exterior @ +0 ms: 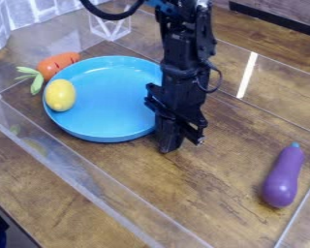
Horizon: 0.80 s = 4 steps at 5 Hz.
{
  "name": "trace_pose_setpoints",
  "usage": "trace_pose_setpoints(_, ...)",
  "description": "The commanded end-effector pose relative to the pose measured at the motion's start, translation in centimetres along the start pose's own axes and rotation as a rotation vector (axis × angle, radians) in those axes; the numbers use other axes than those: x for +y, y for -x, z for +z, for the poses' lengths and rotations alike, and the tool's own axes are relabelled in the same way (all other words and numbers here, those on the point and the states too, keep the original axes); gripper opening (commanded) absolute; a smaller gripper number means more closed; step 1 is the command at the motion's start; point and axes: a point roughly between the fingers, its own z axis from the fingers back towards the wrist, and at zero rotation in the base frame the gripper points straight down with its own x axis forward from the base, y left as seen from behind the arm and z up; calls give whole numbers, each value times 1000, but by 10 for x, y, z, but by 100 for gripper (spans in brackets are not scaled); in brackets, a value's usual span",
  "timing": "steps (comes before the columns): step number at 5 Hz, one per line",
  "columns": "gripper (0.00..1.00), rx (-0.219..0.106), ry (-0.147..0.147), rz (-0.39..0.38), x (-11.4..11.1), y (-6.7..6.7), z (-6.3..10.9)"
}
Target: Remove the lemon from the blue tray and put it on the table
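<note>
On blue tray: 1 lemon.

The black arm hangs vertically, its claw pointing straight down, closed

A small yellow lemon is seen lying at the left edge inside the round blue tray, set on the glossy brown table.

Lemon in tray's left side, eggplant far right.
</note>
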Motion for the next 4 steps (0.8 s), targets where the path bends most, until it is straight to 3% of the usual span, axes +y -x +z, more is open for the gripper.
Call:
trace_pose_setpoints(1,0,-29,2,5,-2,3,7)
trace_pose_setpoints(3,0,-17,21,51,4,24,7)
trace_pose_setpoints(4,100,-22,19,67,-2,21,7)
